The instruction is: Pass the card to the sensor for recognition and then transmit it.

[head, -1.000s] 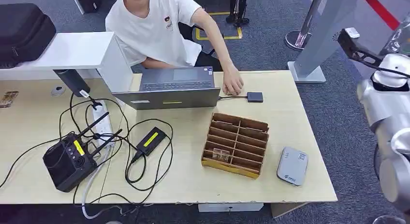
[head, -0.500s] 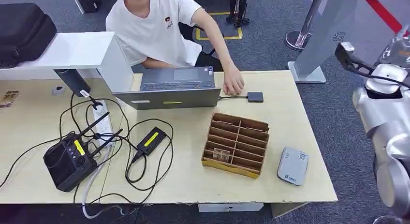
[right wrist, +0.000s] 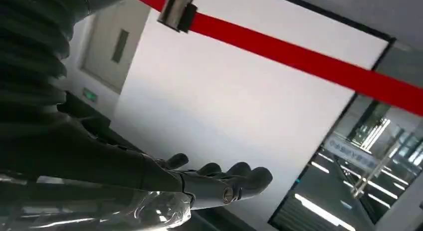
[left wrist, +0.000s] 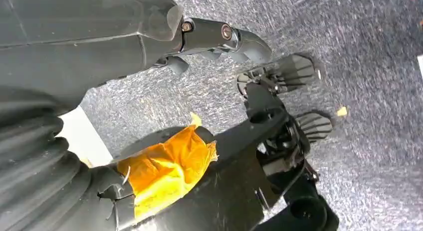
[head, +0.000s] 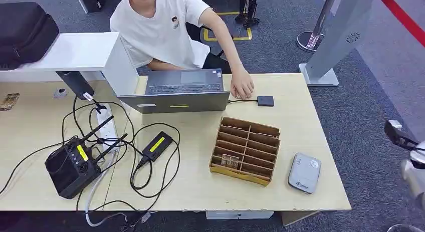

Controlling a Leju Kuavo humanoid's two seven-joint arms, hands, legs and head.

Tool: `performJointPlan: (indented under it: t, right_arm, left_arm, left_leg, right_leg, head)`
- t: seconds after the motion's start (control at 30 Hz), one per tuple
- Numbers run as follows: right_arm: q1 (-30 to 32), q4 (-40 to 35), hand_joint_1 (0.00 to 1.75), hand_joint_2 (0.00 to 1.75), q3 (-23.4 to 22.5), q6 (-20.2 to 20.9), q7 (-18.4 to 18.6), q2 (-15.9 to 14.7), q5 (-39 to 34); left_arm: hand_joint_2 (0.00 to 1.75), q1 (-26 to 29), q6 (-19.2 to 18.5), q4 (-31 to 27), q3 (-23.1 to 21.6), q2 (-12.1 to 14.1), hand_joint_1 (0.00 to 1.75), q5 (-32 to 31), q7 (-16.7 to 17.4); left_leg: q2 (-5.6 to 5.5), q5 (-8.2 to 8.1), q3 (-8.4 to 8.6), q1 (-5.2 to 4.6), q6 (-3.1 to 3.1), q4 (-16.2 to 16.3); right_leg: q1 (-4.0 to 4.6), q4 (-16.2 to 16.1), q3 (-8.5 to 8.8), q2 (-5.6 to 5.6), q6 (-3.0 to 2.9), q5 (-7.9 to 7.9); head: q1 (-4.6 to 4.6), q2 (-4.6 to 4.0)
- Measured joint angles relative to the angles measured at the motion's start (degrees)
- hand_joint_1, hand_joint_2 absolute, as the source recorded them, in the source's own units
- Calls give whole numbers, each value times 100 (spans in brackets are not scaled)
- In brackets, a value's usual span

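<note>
Silver arm (head: 413,167) at the lower right edge of the head view is the one thing that has changed: a second ago it rose along the right side of the frame almost to the upper right corner, and now it has dropped, leaving a bit of its wrist low on that edge. In the right wrist view the right hand (right wrist: 199,183) is empty, fingers stretched out side by side and apart from the thumb, pointing at a white wall with a red band (right wrist: 309,59). The left hand (left wrist: 219,39) hangs over grey carpet; its fingers look extended with nothing in them.

The card (head: 230,160) lies in a lower-left slot of the brown rack (head: 244,150), right of centre on the table (head: 200,192). The grey sensor (head: 303,173) lies just beside the rack, toward the lower right. Neither has shifted. At the top of the frame a person (head: 165,31) rests a hand (head: 242,86) by the laptop (head: 180,91), near a small black box (head: 265,100).

So the task looks finished: no hand is at the card. My guess is that lowering the arm is a withdrawal to rest at my side, since the right hand points away from both card and sensor. The card sits deep between dividers, so pinching it out would be fiddly.
</note>
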Motion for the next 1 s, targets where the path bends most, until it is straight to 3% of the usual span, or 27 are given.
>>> performJointPlan:
  t: [0.23, 0.47, 0.73, 1.0]
  right_arm:
    - [792, 90, 0, 175, -266, -2, 20, -321, -240]
    - [1595, 129, 0, 175, -651, -127, 74, -315, -557]
    - [2443, 164, 0, 175, -1108, -133, 65, 33, -783]
    - [3270, 232, 0, 175, -1538, -162, -24, 662, -1248]
  left_arm:
    - [175, 3, -41, 0, -17, 92, 0, 96, 26]
    - [175, 39, -74, 0, -120, 122, 0, 203, 28]
    - [175, 41, -87, 0, -203, 131, 0, 461, 39]
    - [175, 50, -100, -2, -284, 146, 0, 673, 153]
  left_leg:
    - [2, -4, 4, 0, 3, -1]
    - [2, -5, 0, 0, 3, -3]
    - [1, -7, 3, 2, 1, -4]
    - [2, -12, 4, 3, -7, -7]
  right_leg:
    - [0, 0, 1, 1, 0, -1]
    - [0, 0, 1, -2, -1, -3]
    - [2, 1, 2, -2, -2, -9]
    - [2, 2, 2, -3, -9, -15]
  head:
    - [2, 0]
    - [0, 0]
    - [2, 0]
    - [2, 0]
